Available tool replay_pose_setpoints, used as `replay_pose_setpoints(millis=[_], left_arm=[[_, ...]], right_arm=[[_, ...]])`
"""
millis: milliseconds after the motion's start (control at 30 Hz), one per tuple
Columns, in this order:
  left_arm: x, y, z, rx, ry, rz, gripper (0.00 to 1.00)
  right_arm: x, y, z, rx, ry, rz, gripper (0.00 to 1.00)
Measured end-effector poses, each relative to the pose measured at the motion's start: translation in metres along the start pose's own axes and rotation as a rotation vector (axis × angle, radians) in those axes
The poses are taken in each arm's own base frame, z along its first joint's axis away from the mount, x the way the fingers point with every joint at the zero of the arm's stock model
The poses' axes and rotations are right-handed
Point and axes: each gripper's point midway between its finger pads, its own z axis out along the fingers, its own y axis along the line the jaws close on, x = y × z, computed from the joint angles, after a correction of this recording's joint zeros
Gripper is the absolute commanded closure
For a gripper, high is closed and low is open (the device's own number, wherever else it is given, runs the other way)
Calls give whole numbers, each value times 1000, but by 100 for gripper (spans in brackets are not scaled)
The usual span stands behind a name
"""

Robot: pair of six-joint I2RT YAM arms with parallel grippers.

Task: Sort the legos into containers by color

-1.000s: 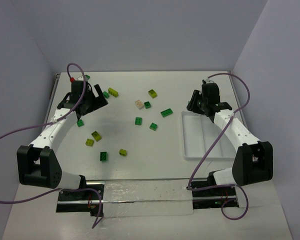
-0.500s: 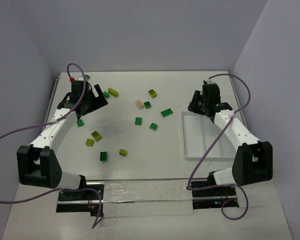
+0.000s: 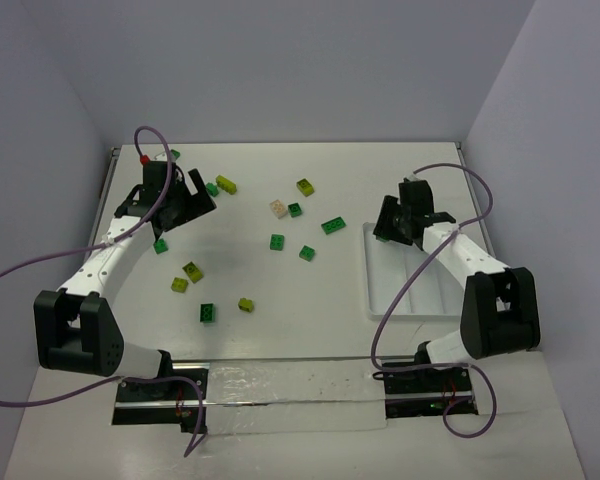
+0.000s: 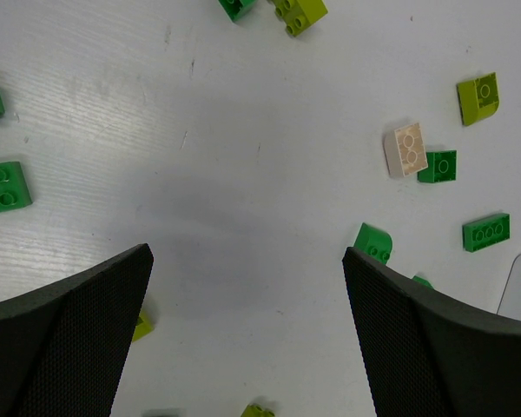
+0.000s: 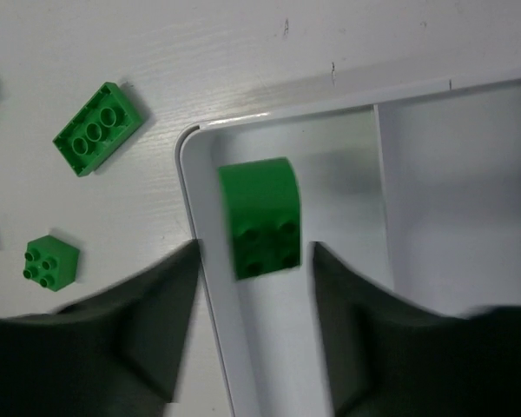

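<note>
The white tray (image 3: 430, 290) lies at the right, split into three long compartments. My right gripper (image 3: 392, 222) hovers over its far-left corner, open. In the right wrist view the gripper (image 5: 253, 245) has its fingers apart on either side of a dark green lego (image 5: 260, 217), which is falling towards the left compartment. My left gripper (image 3: 195, 205) is open and empty over the far left of the table; it also shows in the left wrist view (image 4: 247, 252). A peach lego (image 3: 278, 208) and several dark green (image 3: 333, 226) and yellow-green (image 3: 193, 271) legos lie scattered mid-table.
The purple walls stand close at the back and on both sides. More legos lie near the left arm: dark green ones (image 3: 161, 245) (image 3: 208, 313) and a yellow-green one (image 3: 226, 184). Just left of the tray lie a three-stud green brick (image 5: 98, 128) and a small green one (image 5: 51, 261).
My right gripper has moved a little nearer and lower, from beyond the tray's far edge to over its far-left corner. The left arm has not moved.
</note>
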Motion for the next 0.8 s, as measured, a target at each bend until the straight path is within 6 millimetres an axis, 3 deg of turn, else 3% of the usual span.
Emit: replay_pose_setpoints(millis=[67,133,367,433,533,633,733,800], left_arm=[[0,0,0,-3,1,0,1],[1,1,1,-7,4,0,1],[3,3,3,-13,13,0,1],[3,3,4,-14,15,0,1],[4,3,4,-14,18,0,1],[4,1,4,-7,21,0,1],[4,1,4,-6,22,2,1],[3,1,3,-6,20,6,1]], right_arm=[[1,0,2,3,4,3,13],[0,-1,2,8,1,10,12],[-12,5,-4,16,-27,2,22],[-22,21,-10,-12,-43,-22,22],[-39,65,-16,-80,-63,-94,22],[-49,115,-5,-136,-65,-160,22],[-31,143,16,-168,-10,-199,18],[-13,142,31,-141,57,-209,17]])
